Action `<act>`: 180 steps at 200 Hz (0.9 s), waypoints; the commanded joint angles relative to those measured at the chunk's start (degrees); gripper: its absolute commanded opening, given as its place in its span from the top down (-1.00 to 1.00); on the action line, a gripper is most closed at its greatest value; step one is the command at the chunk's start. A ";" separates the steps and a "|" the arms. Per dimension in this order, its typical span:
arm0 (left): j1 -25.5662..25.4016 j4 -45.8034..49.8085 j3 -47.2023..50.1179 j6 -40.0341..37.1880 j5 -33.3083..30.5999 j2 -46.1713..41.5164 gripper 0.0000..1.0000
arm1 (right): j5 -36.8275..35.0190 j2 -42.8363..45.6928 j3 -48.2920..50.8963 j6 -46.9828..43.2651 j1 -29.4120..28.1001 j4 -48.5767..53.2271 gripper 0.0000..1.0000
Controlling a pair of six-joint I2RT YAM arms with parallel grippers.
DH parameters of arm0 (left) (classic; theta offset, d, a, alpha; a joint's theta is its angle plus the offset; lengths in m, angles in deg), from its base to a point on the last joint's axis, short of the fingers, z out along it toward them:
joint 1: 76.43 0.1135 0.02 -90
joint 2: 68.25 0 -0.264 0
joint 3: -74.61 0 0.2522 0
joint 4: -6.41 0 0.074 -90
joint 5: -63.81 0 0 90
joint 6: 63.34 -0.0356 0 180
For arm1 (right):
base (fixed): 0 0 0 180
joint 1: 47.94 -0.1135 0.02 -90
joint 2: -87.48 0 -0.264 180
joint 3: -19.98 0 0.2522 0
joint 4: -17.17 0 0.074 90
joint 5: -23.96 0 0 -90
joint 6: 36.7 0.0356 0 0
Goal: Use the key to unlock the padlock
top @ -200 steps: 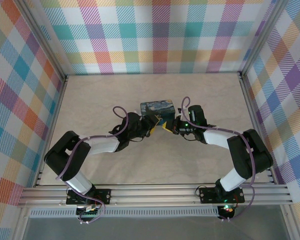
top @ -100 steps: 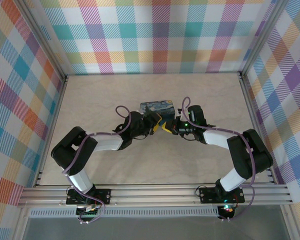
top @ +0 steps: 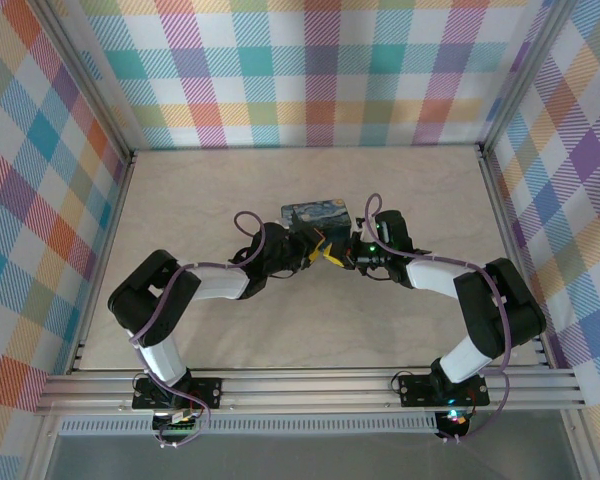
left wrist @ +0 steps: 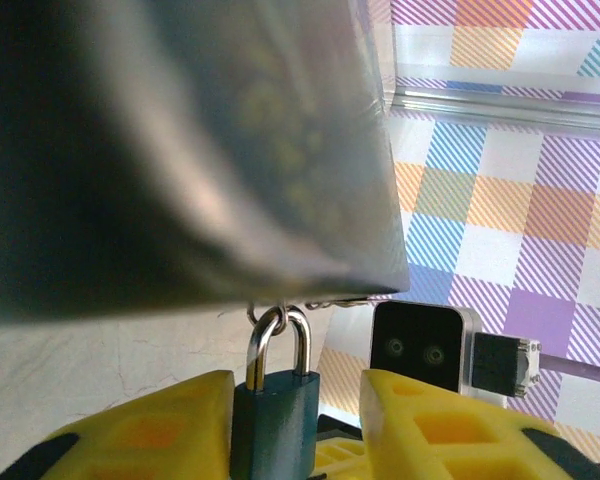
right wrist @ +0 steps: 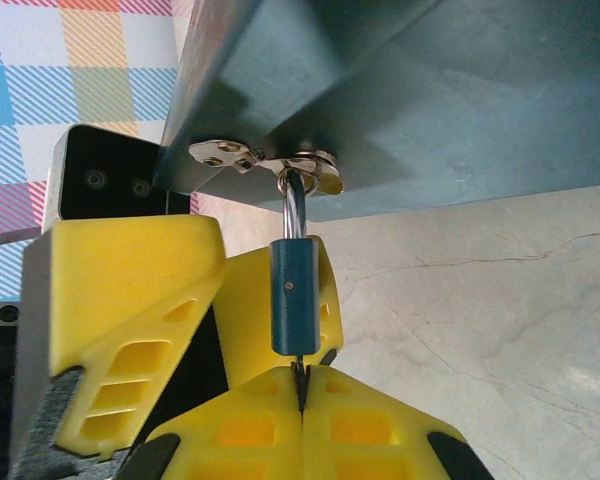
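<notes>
Closing on the padlock [right wrist: 295, 295] from the left, the key [right wrist: 299, 374] already at its underside.
The left gripper [left wrist: 298, 395] stands narrower than a second ago, around the padlock's blue body, one finger not yet touching; soon the padlock is steadied for turning, I think. The right gripper [right wrist: 300, 388] pinches the key. The padlock hangs from the hasp [right wrist: 265, 158] of the blue box [top: 315, 214], which is shut, contents hidden.

- Night-sky box [top: 315, 212] sits mid-table, just ahead of me.
- Silver hasp [right wrist: 270, 160] hangs off the box's edge.
- Marbled beige table [top: 210, 190] lies beneath.
- Plaid walls [top: 320, 70] surround three sides.
</notes>
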 commanded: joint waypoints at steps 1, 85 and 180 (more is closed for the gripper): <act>-0.70 -2.58 -1.87 0.62 0.76 0.31 0.37 | 1.77 1.74 -1.49 0.90 -0.60 -2.87 1.00; -0.67 -2.02 -2.01 0.71 0.76 0.41 0.78 | 2.00 1.66 -1.11 1.55 -0.60 -3.17 1.00; -0.70 -1.19 -1.66 0.85 0.18 0.12 0.96 | 1.66 1.53 -0.86 1.07 -0.58 -2.52 0.68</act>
